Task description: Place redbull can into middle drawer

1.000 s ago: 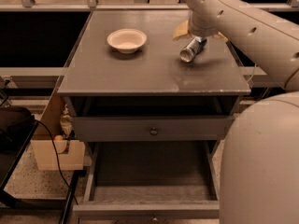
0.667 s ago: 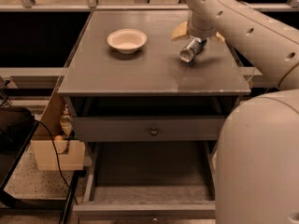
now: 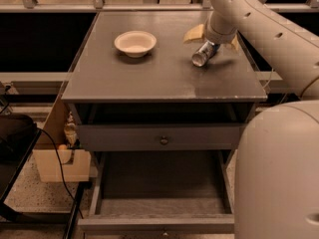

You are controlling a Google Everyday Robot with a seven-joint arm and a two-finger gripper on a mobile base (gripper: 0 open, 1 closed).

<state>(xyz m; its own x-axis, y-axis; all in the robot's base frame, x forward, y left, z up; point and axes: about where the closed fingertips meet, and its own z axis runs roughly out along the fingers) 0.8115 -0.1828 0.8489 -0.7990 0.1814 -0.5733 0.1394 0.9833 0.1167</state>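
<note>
Hardly anything has moved in the last second: the slim silver redbull can point(image 3: 203, 55) lies tilted on its side at the same right-rear spot of the grey worktop point(image 3: 164, 81), and my hand point(image 3: 210, 45) stays right over its far end. It is open and does not grip the can. The cream-white round bowl point(image 3: 135, 43) sits well apart to the left. Below, the upper grey drawer with a round metal knob point(image 3: 163, 140) is closed. The wide grey middle drawer point(image 3: 159, 222) is pulled out. A tan cardboard box point(image 3: 55, 166) stands on the speckled floor point(image 3: 30, 193).
</note>
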